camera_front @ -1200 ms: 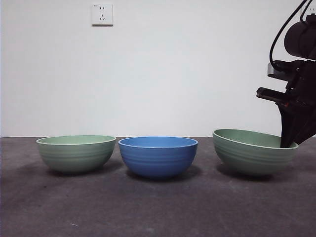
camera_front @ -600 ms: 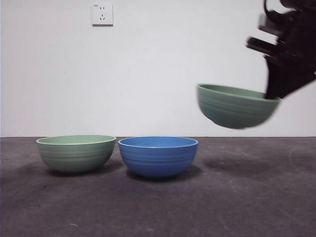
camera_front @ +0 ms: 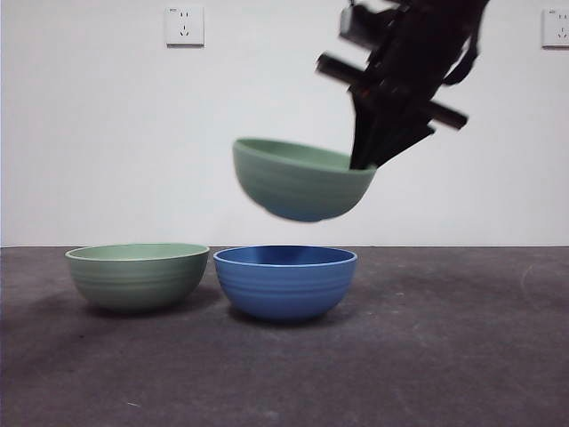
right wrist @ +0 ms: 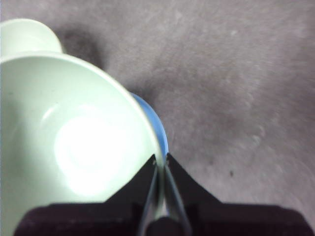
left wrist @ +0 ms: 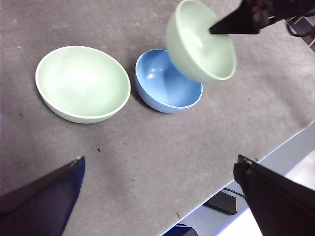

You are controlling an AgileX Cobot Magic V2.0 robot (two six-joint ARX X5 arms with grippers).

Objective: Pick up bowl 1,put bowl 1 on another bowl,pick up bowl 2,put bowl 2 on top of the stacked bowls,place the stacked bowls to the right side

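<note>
My right gripper [camera_front: 363, 162] is shut on the rim of a pale green bowl [camera_front: 298, 181], holding it in the air just above the blue ribbed bowl [camera_front: 284, 280]. The held bowl hangs tilted, its rim pinched between the jaws in the right wrist view [right wrist: 160, 164]. A second pale green bowl [camera_front: 137, 275] rests on the table left of the blue one. From the left wrist view the held bowl [left wrist: 199, 42] overlaps the blue bowl [left wrist: 165, 83], with the other green bowl [left wrist: 81, 83] beside it. My left gripper [left wrist: 157, 196] hangs open high above the table.
Dark grey mat [camera_front: 444, 356] covers the table, with bare room to the right of the blue bowl. The table's edge [left wrist: 275, 152] shows in the left wrist view. A white wall with sockets [camera_front: 184, 26] stands behind.
The right gripper lifted the green bowl off the table at the right and carried it up and left, from beside the blue bowl to right above it.
</note>
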